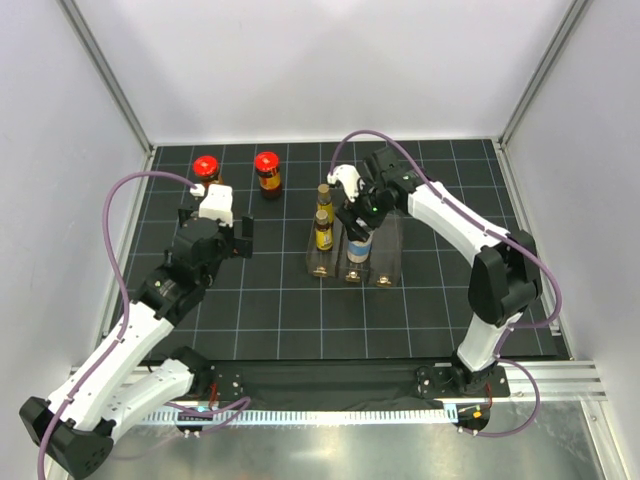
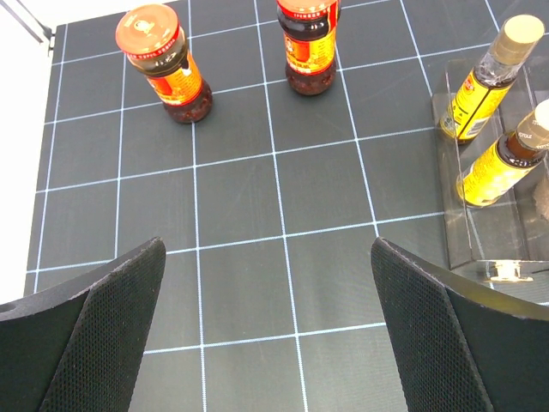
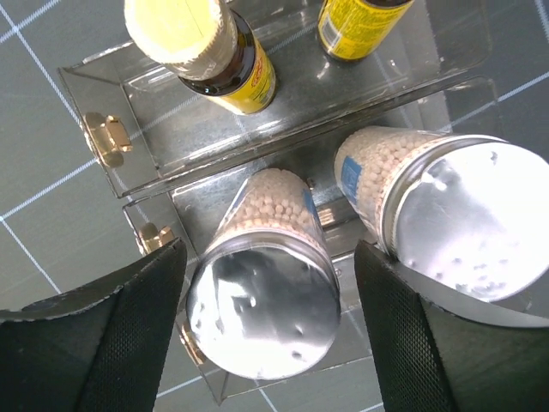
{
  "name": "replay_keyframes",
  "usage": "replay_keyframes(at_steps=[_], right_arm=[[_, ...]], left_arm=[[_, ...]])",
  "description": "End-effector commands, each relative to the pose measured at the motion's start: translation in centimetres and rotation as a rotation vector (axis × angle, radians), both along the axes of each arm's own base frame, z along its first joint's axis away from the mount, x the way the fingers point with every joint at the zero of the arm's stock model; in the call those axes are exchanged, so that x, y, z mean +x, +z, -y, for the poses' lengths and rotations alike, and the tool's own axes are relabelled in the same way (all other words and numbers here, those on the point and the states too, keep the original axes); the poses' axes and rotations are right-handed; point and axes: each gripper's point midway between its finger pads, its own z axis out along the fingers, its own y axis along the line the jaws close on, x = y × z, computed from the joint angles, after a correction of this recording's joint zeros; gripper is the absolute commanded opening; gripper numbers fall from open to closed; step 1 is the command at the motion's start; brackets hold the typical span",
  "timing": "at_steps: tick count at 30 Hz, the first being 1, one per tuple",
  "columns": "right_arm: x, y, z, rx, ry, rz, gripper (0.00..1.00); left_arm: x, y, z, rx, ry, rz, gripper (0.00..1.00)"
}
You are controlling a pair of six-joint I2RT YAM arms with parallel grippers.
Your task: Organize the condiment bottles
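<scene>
Glass was presumed for the two amber jars (image 2: 163, 64), found upright on the mat (image 2: 283, 283) well apart from the rack (image 2: 463, 232): rigid, smooth, breakable, best held round the body below the red cap. The left gripper (image 2: 268, 245) was seen wide and empty short of them, with open mat around and the wall (image 2: 10, 223) near only the left jar. The right gripper (image 3: 270, 249) was seen parted, clasping nothing, astride one of the white bottles (image 3: 262, 300) in the rack's middle slot.

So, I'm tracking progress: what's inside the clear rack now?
Two yellow-labelled bottles share one slot, two white bottles the next. The third slot looks bare near its front; the right arm covers its far end.
</scene>
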Motion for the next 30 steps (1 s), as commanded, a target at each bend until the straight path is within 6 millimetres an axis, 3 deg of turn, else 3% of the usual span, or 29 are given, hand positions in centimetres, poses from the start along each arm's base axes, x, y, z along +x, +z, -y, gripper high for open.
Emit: replay_keyframes(at_steps=[1, 10, 16, 17, 19, 20, 21, 23, 27, 29, 30], right_arm=[[0.1, 3.0, -0.3, 0.049, 0.012, 0.088, 0.81], [-1.4, 9.7, 0.7, 0.103, 0.034, 0.224, 0.84], [-3.1, 13.2, 4.1, 0.181, -0.029, 0.32, 0.87], [-2.8, 12.5, 5.8, 0.185, -0.08, 0.308, 0.88], [-3.4, 13.5, 7.3, 0.257, -0.12, 0.314, 0.88], [-3.2, 12.8, 9.4, 0.262, -0.183, 0.301, 0.88], [-3.6, 13.1, 10.1, 0.28, -0.203, 0.311, 0.89], [-3.8, 12.0, 11.7, 0.299, -0.268, 0.297, 0.91], [-5.0, 11.3, 13.1, 0.358, -0.332, 0.305, 0.96], [-5.5, 11.2, 13.2, 0.394, -0.333, 0.313, 0.99], [-5.6, 11.4, 13.6, 0.403, -0.343, 0.315, 1.0]], left_arm=[[0.5, 0.8, -0.1, -0.011, 0.017, 0.038, 1.0], [0.6, 0.6, 0.3, -0.024, 0.003, 0.029, 1.0], [1.0, 0.0, 1.8, -0.073, -0.035, -0.002, 1.0], [1.1, -0.1, 2.4, -0.09, -0.057, -0.012, 1.0], [1.6, -0.1, 3.2, -0.123, -0.065, -0.03, 1.0], [2.0, -0.6, 3.6, -0.135, -0.076, -0.056, 1.0], [2.5, 0.1, 3.8, -0.159, -0.073, -0.051, 1.0], [3.6, -0.4, 4.1, -0.215, -0.06, -0.092, 1.0], [6.5, 0.0, 4.3, -0.351, -0.031, -0.133, 1.0], [8.4, -0.5, 3.5, -0.436, 0.017, -0.16, 1.0], [9.5, -1.9, 4.0, -0.463, 0.014, -0.212, 1.0]])
